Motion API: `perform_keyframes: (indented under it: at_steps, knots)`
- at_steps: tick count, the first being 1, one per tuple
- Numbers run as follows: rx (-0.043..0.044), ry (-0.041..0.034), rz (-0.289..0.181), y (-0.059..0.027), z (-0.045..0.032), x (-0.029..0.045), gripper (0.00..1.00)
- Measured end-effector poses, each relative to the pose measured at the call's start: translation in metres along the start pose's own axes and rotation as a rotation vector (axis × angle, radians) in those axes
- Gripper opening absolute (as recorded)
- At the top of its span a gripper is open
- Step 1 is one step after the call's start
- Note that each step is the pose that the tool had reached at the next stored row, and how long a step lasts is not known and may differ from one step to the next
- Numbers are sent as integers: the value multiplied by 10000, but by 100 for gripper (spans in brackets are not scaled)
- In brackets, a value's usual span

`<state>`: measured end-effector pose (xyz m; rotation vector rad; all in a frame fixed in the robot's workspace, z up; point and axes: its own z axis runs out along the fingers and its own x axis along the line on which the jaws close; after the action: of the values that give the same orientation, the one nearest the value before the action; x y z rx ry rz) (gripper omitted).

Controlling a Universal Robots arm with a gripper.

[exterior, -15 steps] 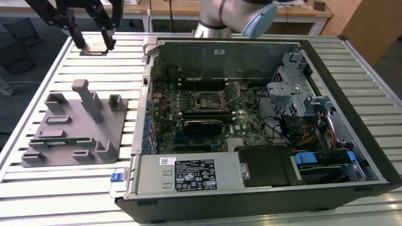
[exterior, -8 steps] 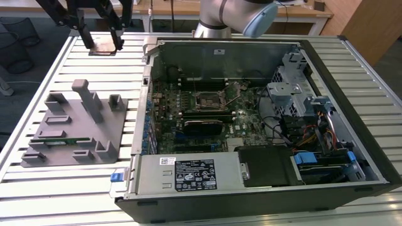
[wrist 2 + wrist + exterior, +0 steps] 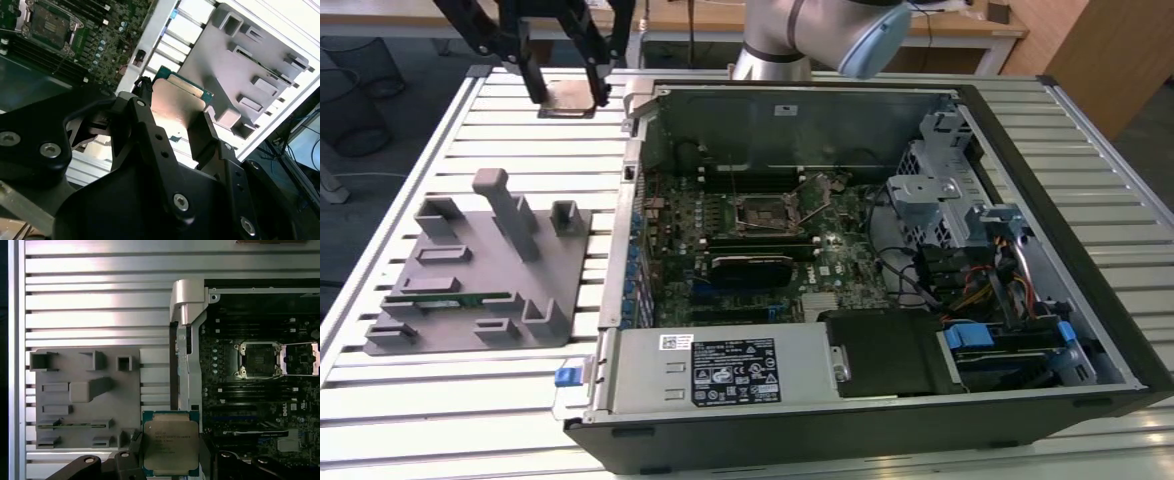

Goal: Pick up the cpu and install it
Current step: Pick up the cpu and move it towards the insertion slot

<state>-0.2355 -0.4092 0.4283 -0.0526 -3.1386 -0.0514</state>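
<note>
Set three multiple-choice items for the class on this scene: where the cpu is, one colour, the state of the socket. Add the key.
1. Where is the cpu?
A. in the socket
B. in the claw, outside the computer case
C. on the parts holder

2. What colour is the parts holder?
A. grey
B. blue
C. red

3. How is the socket?
A. frame shut over a chip
B. frame open, empty
C. under a cooler

Key: 1 B, the claw grips it above the slatted table; 2 A, plainly grey; 3 B, its frame stands open in the first wrist view.
</note>
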Motion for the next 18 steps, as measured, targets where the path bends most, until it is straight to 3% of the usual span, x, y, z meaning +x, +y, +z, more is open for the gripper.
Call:
perform_keyframes:
  at_steps: [1,5,11,18]
  knots:
    - [0,1,0,3,-1,-77,53]
    - [0,0,-1,8,0,-216,53]
    - [0,0,0,12,-1,-352,53]
    - [0,0,-1,20,-1,-580,53]
